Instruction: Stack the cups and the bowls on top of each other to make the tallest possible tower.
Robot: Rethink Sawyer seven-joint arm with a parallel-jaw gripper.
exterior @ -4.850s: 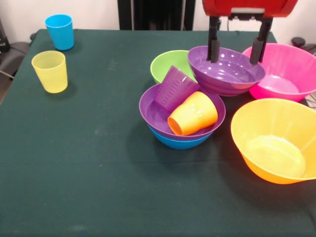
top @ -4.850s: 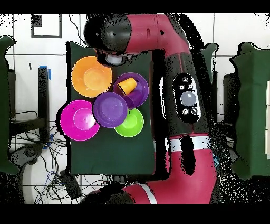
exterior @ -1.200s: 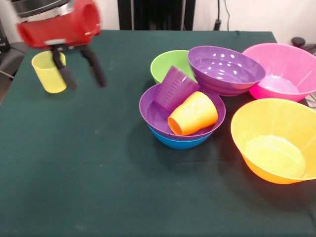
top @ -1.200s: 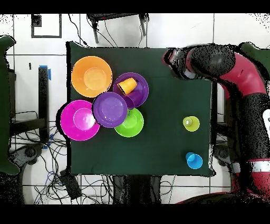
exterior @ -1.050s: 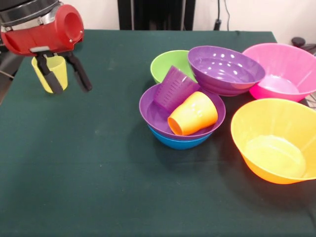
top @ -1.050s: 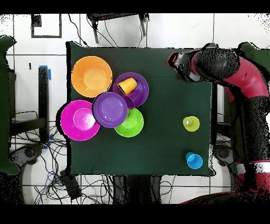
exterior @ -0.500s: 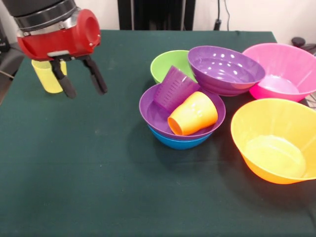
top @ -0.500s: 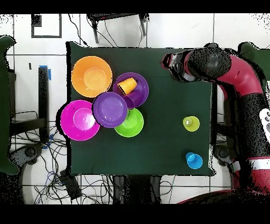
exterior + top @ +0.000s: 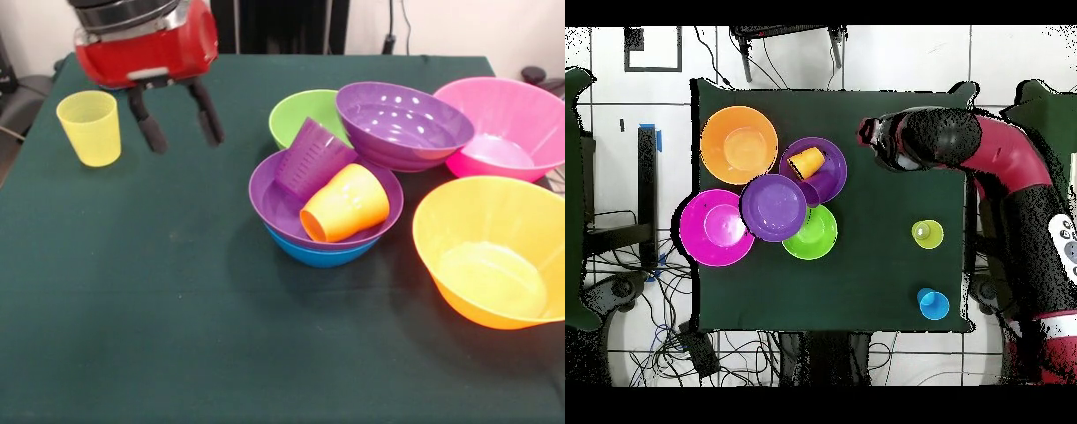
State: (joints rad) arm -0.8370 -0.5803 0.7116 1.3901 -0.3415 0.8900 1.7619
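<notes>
My gripper (image 9: 181,139) is open and empty, held above the cloth between the yellow cup (image 9: 89,128) and the bowls; it also shows in the overhead view (image 9: 870,135). The tower is a blue bowl (image 9: 322,254) with a purple bowl (image 9: 281,205) nested in it. A purple cup (image 9: 313,159) and an orange cup (image 9: 346,203) lie tilted inside. A second purple bowl (image 9: 402,124) rests on the green bowl (image 9: 296,113) and the pink bowl (image 9: 503,128). The orange bowl (image 9: 490,252) stands at the near right. The blue cup (image 9: 933,304) shows only in the overhead view.
The green table (image 9: 159,309) carries everything. In the overhead view the yellow cup (image 9: 927,234) and the blue cup stand apart on the right, and the bowls cluster on the left. The arm (image 9: 1005,170) reaches in from the right edge.
My gripper has moved right in the front view, away from the yellow cup and toward the bowls, still open. The yellow cup now shows in full. Cups and bowls have not moved.
</notes>
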